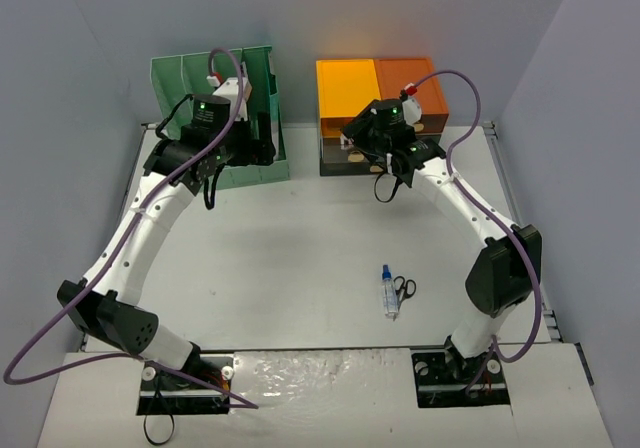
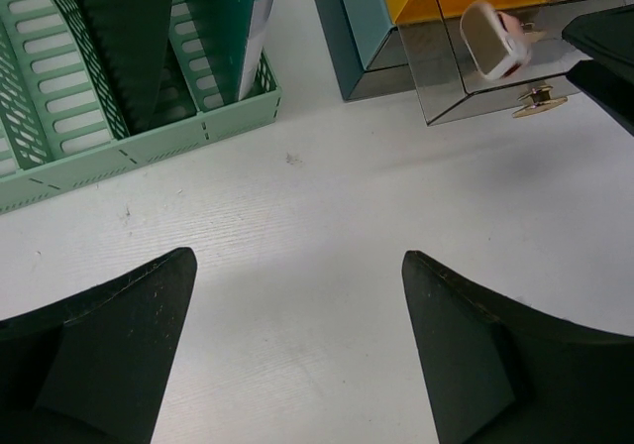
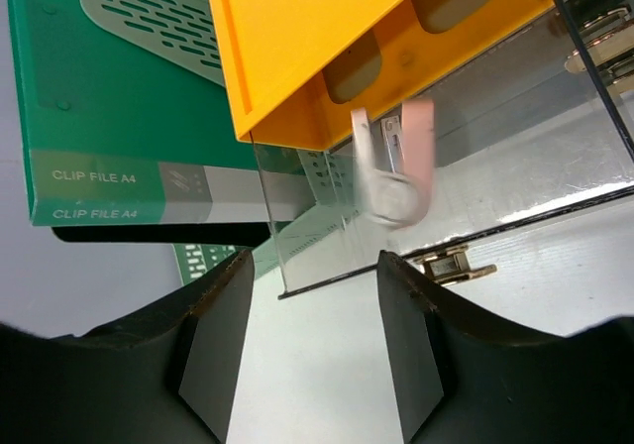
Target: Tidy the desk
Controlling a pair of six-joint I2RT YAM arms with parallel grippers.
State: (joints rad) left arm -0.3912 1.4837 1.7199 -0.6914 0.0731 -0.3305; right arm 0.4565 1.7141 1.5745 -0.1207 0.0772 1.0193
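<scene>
Only the overhead view gives me the scissors and small bottle, side by side on the tabletop near the right arm. The wrist views show what it hides: a blurred white-and-pink item just beyond the right tool, under the orange drawer. That tool's fingers stand partly apart, pinching nothing. The left tool is spread wide over the tabletop beside the green rack.

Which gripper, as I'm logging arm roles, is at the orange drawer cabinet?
The right gripper: it faces the front of the orange drawer cabinet, while the left gripper hovers over the desk beside the green file rack.
</scene>
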